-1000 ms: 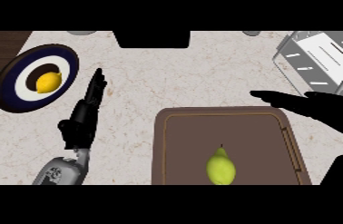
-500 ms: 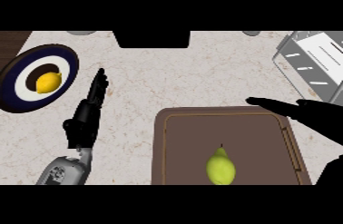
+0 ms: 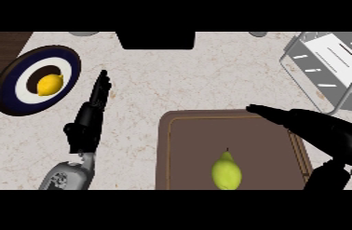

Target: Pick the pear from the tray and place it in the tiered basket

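The right hand (image 3: 313, 126) has moved left since a second ago. Before, its fingertips were just beyond the tray's back edge. Now they reach in over the back right part of the brown tray (image 3: 192, 150). The hand is open, with its fingers straight and pointing left, and it holds nothing. It is above and to the right of the pear (image 3: 226, 172) and does not touch it.

The pear has not moved. It lies in the tray, near the front, with its thin stem pointing away from the robot. It is yellow-green.

The left hand (image 3: 89, 117) has hardly changed. It shows at the left side of the counter (image 3: 192, 80), with its fingers straight and pointing up toward the back. It is open and holds nothing. Its grey arm comes in from the bottom left.

A dark blue and white plate (image 3: 21, 91) sits at the far left, just as before. A yellow lemon (image 3: 49, 84) lies in its middle.

The tiered basket (image 3: 323, 71) stands at the top right corner. It is made of grey wire with a white shelf. It is well apart from the pear. The right hand is between the two.

A dark shape (image 3: 155, 40) sits at the back edge of the counter, and I cannot tell what it is.
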You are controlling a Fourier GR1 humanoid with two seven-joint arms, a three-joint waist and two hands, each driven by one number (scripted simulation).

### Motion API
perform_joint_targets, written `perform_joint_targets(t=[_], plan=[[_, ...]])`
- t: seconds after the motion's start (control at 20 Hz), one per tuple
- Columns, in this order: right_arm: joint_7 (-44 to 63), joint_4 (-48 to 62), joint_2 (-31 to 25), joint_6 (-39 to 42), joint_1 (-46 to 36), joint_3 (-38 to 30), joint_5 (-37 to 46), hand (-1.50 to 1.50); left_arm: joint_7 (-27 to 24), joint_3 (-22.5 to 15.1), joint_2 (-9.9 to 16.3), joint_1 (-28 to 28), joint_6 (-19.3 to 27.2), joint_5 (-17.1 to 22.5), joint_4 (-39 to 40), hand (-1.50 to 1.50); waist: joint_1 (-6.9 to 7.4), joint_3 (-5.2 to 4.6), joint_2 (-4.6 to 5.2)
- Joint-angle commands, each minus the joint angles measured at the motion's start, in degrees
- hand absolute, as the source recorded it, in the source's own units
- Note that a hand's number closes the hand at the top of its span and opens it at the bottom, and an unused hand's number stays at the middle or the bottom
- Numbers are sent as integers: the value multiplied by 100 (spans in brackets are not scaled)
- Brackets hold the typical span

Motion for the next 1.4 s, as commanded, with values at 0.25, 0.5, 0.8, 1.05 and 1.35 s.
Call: perform_joint_targets(t=[0.25,0.5,0.8,1.05,1.35], plan=[[78,336,544,388,421,0,747,-150,-96,69,-198,251,-102,-193,-94,0,-5,1,-1],[-902,652,424,896,953,-512,1101,-150,46,207,-187,46,-336,-222,-33,0,-25,4,1],[-380,625,1492,845,715,-241,1521,-150,96,427,-291,124,-439,-301,-167,0,-2,1,1],[-339,706,1696,1171,600,-515,1397,-150,241,418,-525,-289,-361,-604,137,0,-12,1,2],[-536,922,2019,1203,864,-361,1957,-150,-183,451,-536,308,-607,-541,31,0,-4,1,2]])
